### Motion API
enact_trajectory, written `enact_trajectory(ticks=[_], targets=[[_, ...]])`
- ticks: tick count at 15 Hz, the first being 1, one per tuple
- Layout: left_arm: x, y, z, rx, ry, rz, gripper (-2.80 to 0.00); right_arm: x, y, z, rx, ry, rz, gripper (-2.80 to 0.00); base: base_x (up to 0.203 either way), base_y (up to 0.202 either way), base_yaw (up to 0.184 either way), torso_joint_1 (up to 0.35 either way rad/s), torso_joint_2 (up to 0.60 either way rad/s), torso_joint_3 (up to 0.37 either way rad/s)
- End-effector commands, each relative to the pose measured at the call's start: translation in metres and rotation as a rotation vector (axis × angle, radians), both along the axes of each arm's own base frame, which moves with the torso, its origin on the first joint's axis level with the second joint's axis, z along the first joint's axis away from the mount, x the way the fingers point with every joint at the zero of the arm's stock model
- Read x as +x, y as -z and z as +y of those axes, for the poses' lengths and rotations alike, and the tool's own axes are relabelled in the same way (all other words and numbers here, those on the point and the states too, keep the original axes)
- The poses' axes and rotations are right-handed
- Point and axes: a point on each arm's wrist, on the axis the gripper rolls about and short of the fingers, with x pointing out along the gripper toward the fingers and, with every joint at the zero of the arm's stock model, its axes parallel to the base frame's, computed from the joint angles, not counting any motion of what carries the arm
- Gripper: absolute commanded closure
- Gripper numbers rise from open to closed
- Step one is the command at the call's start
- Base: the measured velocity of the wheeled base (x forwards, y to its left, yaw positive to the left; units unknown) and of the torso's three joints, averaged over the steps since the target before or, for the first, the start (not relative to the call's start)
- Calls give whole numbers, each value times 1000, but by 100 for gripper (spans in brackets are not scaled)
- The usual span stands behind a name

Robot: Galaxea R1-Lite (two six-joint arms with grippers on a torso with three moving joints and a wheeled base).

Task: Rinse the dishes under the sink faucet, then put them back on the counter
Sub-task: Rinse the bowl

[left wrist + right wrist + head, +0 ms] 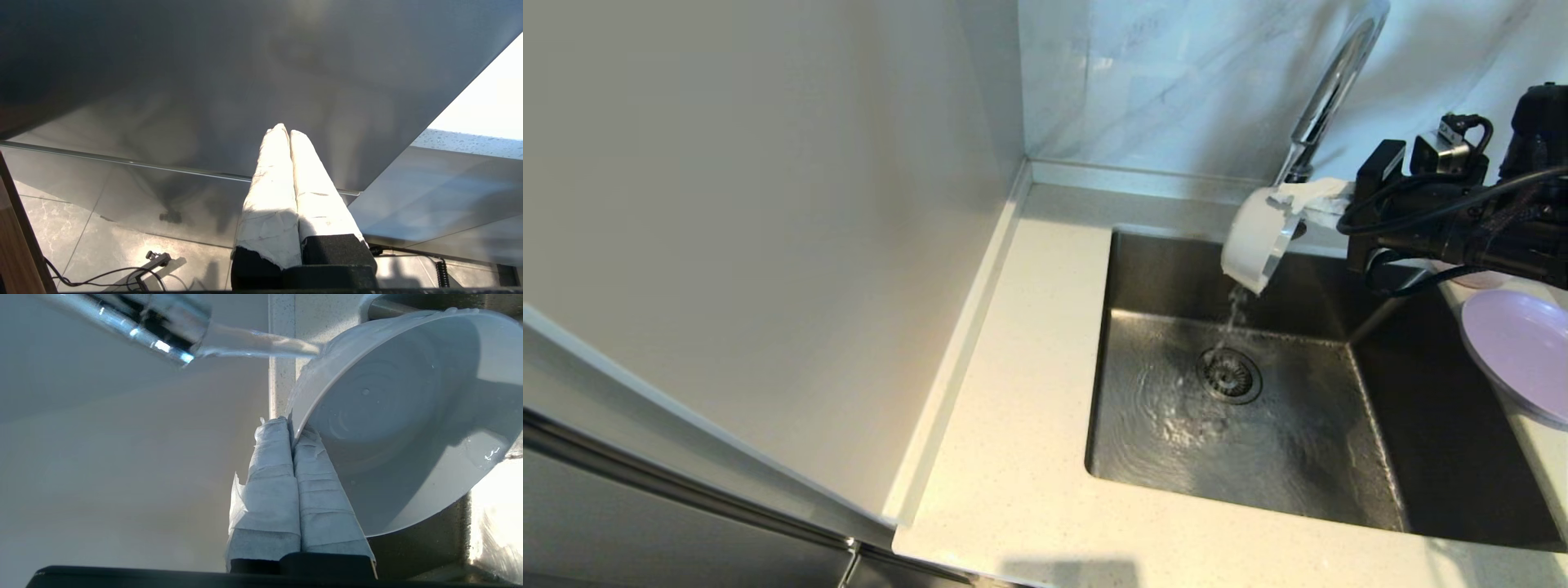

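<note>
My right gripper [1294,206] is shut on the rim of a small round pale bowl [1254,241], which looks almost white here. It holds the bowl tipped on its side over the back of the steel sink [1160,273], under the chrome gooseneck faucet [1327,90]. In the right wrist view, water from the faucet spout [163,318] strikes the bowl [400,416] at its rim, and the taped gripper [291,424] pinches the bowl wall. Water runs off the bowl onto the drain strainer [1229,376]. The lilac plate [1523,343] lies on the counter to the right of the sink.
The cream speckled counter [1029,367] runs left of and in front of the sink, with a tall pale panel at the left. A pinkish rounded thing [1474,278] shows partly under the right arm. My left gripper [284,131] hangs shut and empty beside a steel cabinet front.
</note>
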Motion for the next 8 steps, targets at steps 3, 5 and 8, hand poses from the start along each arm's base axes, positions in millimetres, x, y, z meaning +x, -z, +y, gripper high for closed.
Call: enact_trajectory(ticks=[3,5,8], targets=[[0,0,0,0,-1,0,0,16,3,-12,5,40,7,0,0,0,0,0,0,0],[0,0,0,0,-1,0,0,20,5,-25,5,79,9,0,0,0,0,0,0,0],[0,0,0,0,-1,0,0,20,5,-50,8,133,12,0,0,0,0,0,0,0]])
